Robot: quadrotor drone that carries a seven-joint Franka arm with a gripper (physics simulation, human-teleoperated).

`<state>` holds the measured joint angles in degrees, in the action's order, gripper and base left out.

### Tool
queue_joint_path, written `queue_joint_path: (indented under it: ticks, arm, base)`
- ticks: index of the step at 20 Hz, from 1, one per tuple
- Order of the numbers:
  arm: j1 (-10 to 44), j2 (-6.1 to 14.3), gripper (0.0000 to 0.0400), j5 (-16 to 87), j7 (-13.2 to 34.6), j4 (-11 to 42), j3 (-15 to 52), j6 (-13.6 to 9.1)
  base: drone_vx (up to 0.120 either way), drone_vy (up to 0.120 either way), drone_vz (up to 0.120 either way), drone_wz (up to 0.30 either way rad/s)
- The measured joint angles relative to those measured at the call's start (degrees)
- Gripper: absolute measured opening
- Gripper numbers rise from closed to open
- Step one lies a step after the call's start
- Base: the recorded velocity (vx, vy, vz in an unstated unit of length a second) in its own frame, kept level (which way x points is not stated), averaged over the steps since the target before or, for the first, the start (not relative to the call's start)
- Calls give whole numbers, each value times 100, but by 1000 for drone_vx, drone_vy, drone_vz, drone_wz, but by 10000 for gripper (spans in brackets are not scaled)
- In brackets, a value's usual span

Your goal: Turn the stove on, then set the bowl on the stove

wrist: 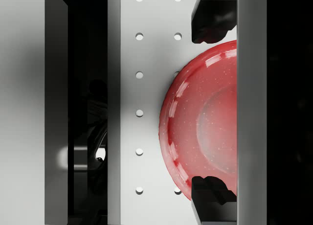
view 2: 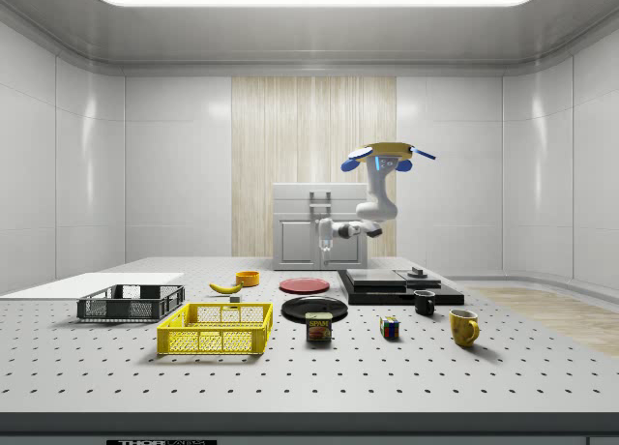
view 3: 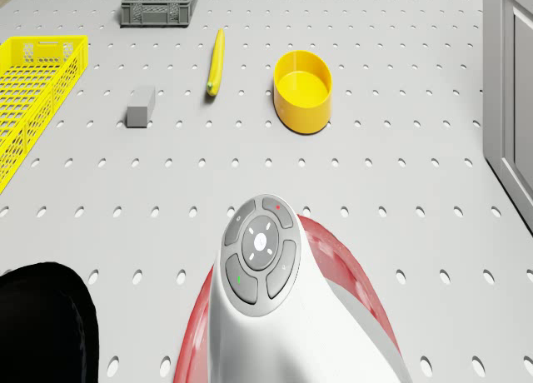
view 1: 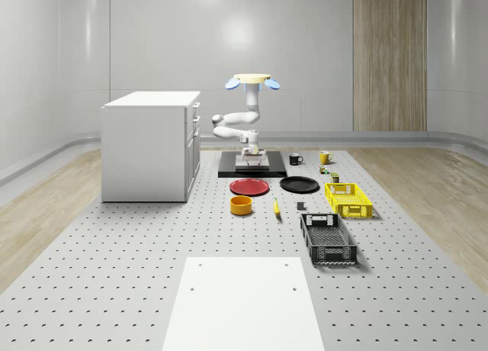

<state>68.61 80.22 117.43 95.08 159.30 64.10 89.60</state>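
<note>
The quadrotor drone point(view 1: 252, 80) with its tan disc body and blue rotors hovers above the flat black stove point(view 1: 252, 168), near the white drawer cabinet point(view 1: 151, 145). Its white jointed arm point(view 1: 242, 122) folds down from the body, and the two-finger gripper point(view 1: 251, 157) hangs low, just above the stove's front part in the whole-scene view. In the side view the gripper point(view 2: 326, 242) points down, off the stove's point(view 2: 397, 285) edge on the side view's left, above the table.

In the wrist view the 2 dark fingertips point(wrist: 213, 19) stand well apart, with nothing between them; below them lie the glossy red round plate point(wrist: 205, 122) and the perforated grey table point(wrist: 139, 93).

The small yellow round bowl point(view 1: 242, 205) sits on the table in front of the red plate point(view 1: 249, 186), well apart from the stove and untouched. In the drone view the bowl point(view 3: 304, 90) stands upright and empty, with a yellow banana point(view 3: 216, 62) just beside it.

A black round plate point(view 1: 299, 184) lies beside the red one. A yellow plastic mesh crate point(view 1: 348, 199) and a dark grey mesh crate point(view 1: 328, 239) sit further toward the whole-scene view's right.
</note>
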Motion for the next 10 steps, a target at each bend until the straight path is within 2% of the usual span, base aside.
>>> queue_joint_path:
  ticks: [7,10]
  arm:
    - [9,17,400,-9,7,-2,3,16]
    - [13,24,400,-12,10,-2,5,22]
  base:
    - [120,0,0,0]
    - [120,-107,0,0]
